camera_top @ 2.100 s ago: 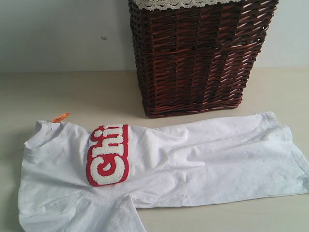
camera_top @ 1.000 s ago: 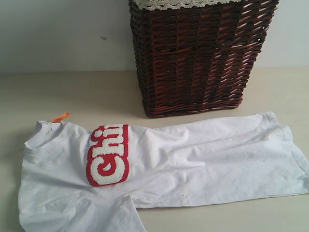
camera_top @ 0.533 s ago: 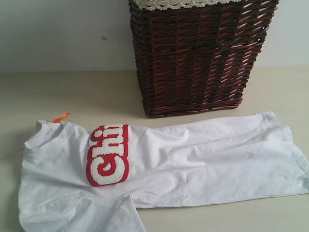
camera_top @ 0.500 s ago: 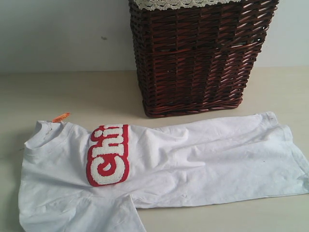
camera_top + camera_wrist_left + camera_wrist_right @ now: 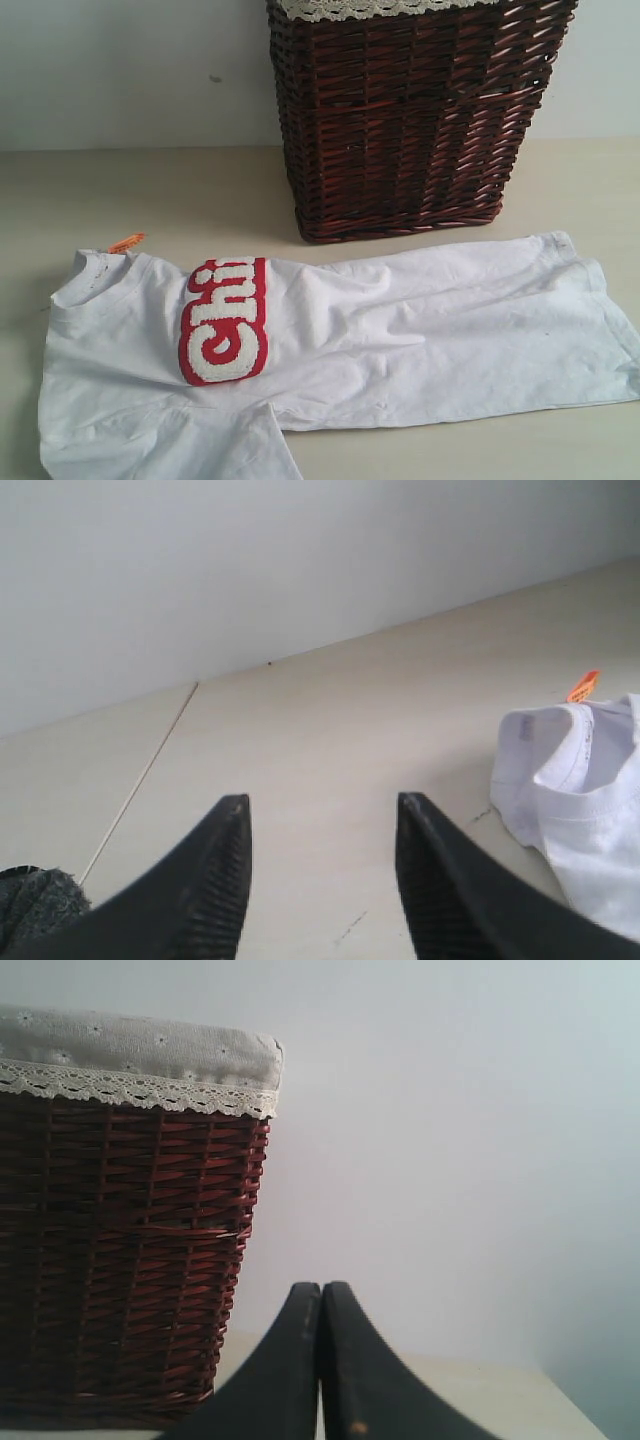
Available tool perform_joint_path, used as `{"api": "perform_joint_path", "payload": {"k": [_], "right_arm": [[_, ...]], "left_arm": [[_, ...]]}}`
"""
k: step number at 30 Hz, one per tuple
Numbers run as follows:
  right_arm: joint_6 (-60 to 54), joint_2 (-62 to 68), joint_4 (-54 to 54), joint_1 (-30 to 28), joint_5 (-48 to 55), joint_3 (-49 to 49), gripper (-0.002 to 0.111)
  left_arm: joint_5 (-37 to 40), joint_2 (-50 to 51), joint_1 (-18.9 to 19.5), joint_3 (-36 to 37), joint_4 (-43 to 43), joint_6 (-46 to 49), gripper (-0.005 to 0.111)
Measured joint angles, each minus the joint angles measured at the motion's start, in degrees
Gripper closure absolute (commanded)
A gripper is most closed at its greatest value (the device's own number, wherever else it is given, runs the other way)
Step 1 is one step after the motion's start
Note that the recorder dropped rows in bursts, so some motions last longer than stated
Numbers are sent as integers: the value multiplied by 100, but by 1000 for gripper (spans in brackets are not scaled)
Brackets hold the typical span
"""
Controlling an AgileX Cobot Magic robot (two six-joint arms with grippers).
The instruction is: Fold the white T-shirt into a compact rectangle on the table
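Worktop (image 5: pixel 150 190): pale beige, with the shirt laid across the front.
Wicker basket (image 5: pixel 410 120): dark brown, standing just behind the shirt.
White T-shirt (image 5: pixel 400 340): lying sideways, collar left, rumpled. I'd pinch both hem corners and carry them evenly to the collar.
Left gripper (image 5: pixel 322 815): jaws moderately apart, empty, near the collar.
Right gripper (image 5: pixel 320 1295): jaws pressed together, empty.
Orange neck tag (image 5: pixel 126 242): poking out.

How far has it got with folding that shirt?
Early on. The white T-shirt lies spread on the table; its edge by the basket looks turned under, cutting the lettering short, perhaps one fold. Nothing is in hand: the left gripper is open and empty near the collar, the right gripper shut on nothing. The loose sleeve and crosswise folds remain.
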Motion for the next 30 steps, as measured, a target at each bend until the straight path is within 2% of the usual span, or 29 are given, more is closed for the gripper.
{"api": "perform_joint_path", "payload": {"k": [10, 13, 16, 20, 24, 27, 30], "right_arm": [[0, 0, 22, 0, 9, 0, 108], [0, 0, 22, 0, 9, 0, 108], [0, 0, 22, 0, 9, 0, 108], [0, 0, 22, 0, 9, 0, 108], [0, 0, 22, 0, 9, 0, 108], [0, 0, 22, 0, 13, 0, 108], [0, 0, 22, 0, 22, 0, 108]], "left_arm": [[0, 0, 0, 0, 0, 0, 62], [-56, 280, 0, -69, 218, 76, 62], [-190, 960, -64, -499, 437, 141, 62], [-681, 2360, -229, -1551, 487, 228, 62], [-662, 3612, -231, -2588, 391, 251, 62], [-198, 4345, -231, -3078, 24, 259, 62], [644, 4758, -231, -3227, -521, 203, 62]]}}
